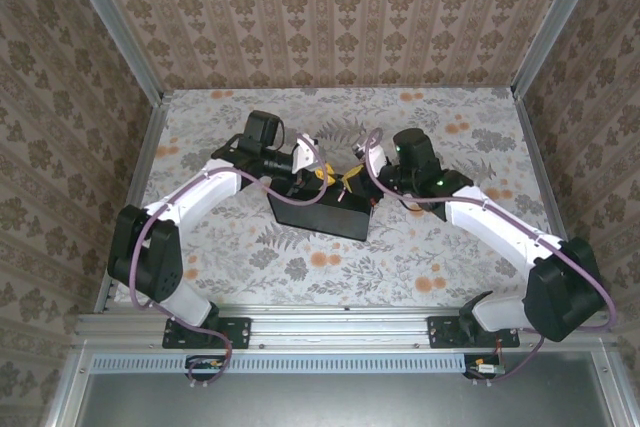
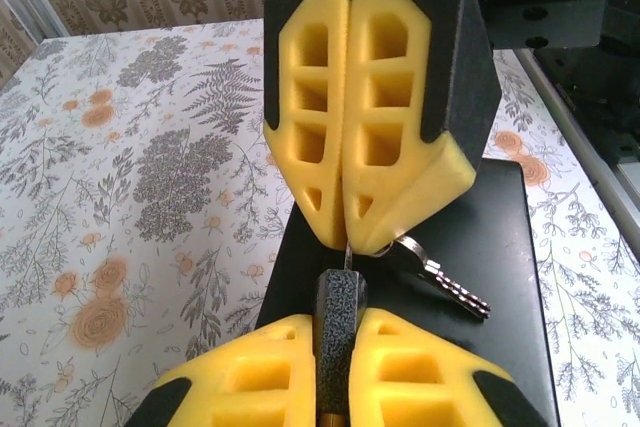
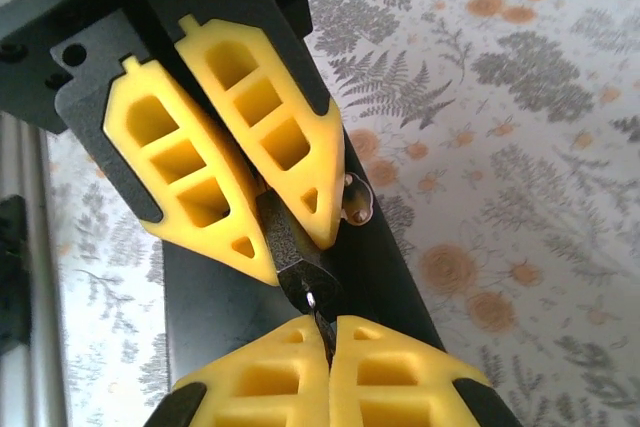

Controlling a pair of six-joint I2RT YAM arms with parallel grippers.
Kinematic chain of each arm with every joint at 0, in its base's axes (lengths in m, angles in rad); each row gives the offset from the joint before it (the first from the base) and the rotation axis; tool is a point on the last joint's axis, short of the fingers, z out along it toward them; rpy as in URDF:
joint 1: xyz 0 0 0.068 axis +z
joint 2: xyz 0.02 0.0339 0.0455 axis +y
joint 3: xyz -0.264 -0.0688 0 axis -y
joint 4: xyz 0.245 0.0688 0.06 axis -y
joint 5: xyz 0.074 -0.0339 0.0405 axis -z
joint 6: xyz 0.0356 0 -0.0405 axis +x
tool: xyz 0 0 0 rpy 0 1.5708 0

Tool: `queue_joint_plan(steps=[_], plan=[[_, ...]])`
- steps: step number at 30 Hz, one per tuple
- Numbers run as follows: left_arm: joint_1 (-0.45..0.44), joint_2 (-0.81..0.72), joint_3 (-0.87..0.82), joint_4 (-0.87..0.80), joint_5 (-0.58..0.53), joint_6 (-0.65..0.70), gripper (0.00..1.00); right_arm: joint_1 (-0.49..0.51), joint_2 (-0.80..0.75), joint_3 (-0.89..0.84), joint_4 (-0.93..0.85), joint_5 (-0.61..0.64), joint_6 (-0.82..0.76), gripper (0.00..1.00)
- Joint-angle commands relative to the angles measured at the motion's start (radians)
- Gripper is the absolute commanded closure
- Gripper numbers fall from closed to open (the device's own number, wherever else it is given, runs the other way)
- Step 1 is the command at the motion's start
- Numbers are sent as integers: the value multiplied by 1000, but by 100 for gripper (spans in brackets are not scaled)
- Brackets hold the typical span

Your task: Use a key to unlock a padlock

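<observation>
Two arms met tip to tip just above the black box [image 2: 500,237], which lay on the flowered tabletop [image 2: 150,147]. The left fingers [image 2: 260,377] were closed on a dark, rough padlock [image 2: 340,332], held over the box. The right fingers [image 2: 400,147] were pressed together on the thin blade of the key [image 2: 348,255], and its tip reached the end of the padlock. Beside it, a second small key [image 2: 458,292] stuck out over the top of the box.

Top view looks down from behind; 2 close, opposed wrist views share the black box [image 2: 500,247].
</observation>
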Motion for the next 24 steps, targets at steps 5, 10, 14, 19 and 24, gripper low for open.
queue_joint_plan(steps=[5, 10, 14, 19, 24], plan=[[-78, 2, 70, 46, 218, 2, 100, 120, 18, 26, 136, -79, -151, 100], [-80, 1, 69, 70, 236, -15, 100, 141, 40, 50, 165, -156, -164, 100], [-87, -21, 45, 111, 197, -37, 100, 139, 94, 77, 186, -171, -81, 100], [-90, -73, -31, 223, 145, -84, 100, 127, 122, 118, 154, -107, 197, 100], [-89, -108, -69, 274, 142, -101, 100, 110, 120, 78, 202, -90, 560, 100]])
